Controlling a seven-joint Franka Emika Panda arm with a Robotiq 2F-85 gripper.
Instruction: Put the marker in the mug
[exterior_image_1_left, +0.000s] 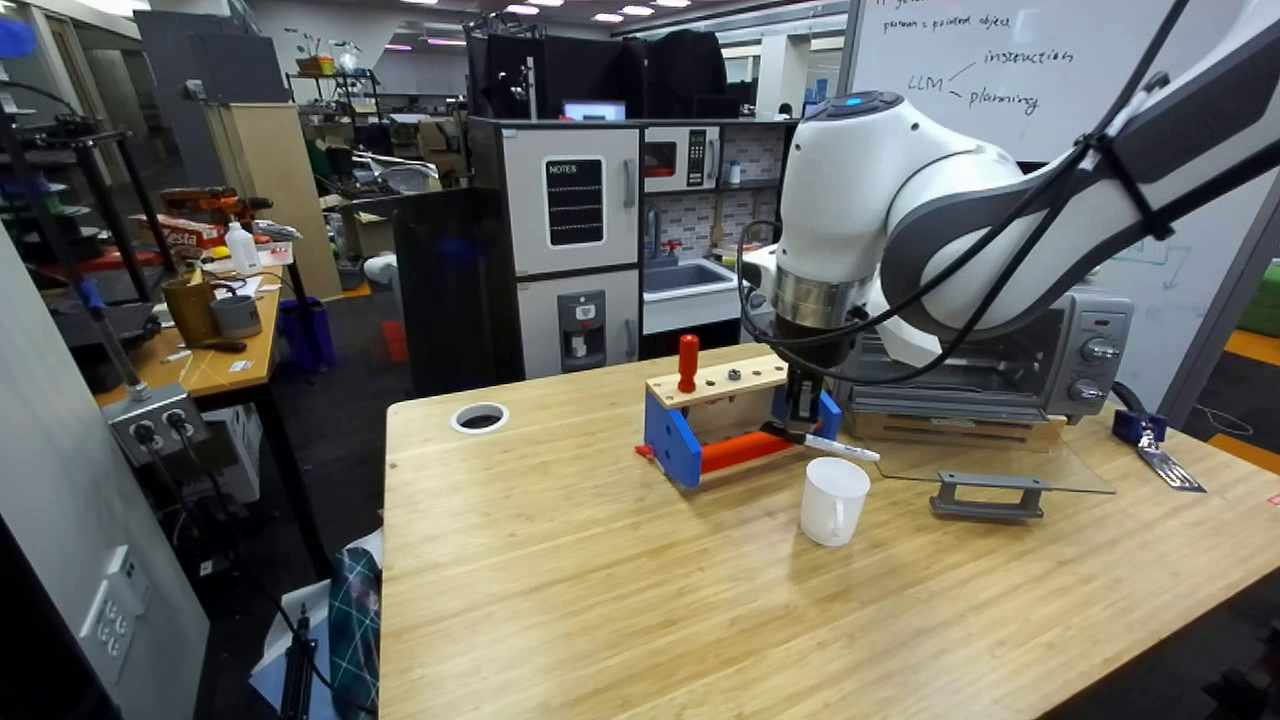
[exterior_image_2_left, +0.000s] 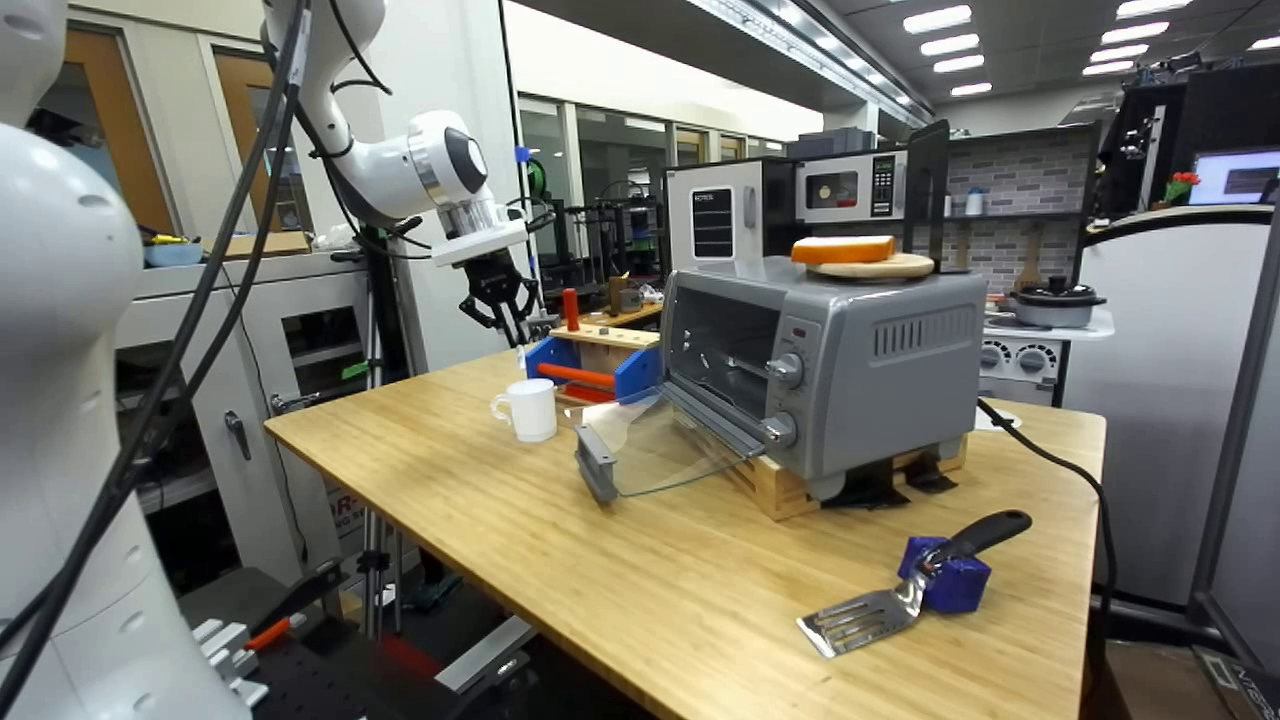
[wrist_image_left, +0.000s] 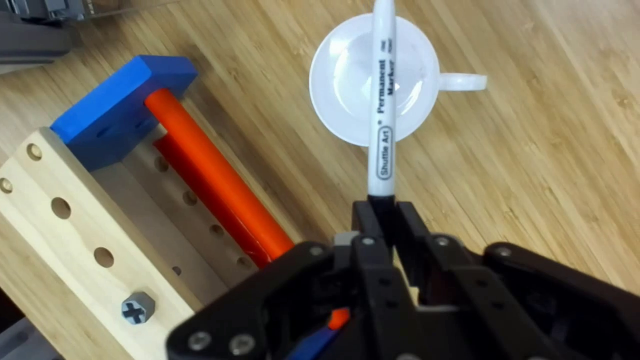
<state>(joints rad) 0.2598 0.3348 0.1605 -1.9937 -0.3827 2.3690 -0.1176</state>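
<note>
The marker (wrist_image_left: 383, 125) hangs aloft, its black end pinched between the jaws.
Seen from the wrist, its white length crosses over the mug (wrist_image_left: 350, 82), which stands upright on the counter (exterior_image_1_left: 560, 560) near the toy workbench (exterior_image_1_left: 742, 451). Let go at this slant, I'd guess it strikes the rim and rolls away; lowered so, it could tip the mug.

- White marker (wrist_image_left: 382, 107) with black lettering and black end.
- Plain white mug (exterior_image_1_left: 832, 505).
- Black fingers (wrist_image_left: 368, 250).
- Blue-ended toy bench (exterior_image_1_left: 745, 453): orange-red rod, pale tan top.
- Tan counter (exterior_image_1_left: 600, 590), streaked grain.
</note>
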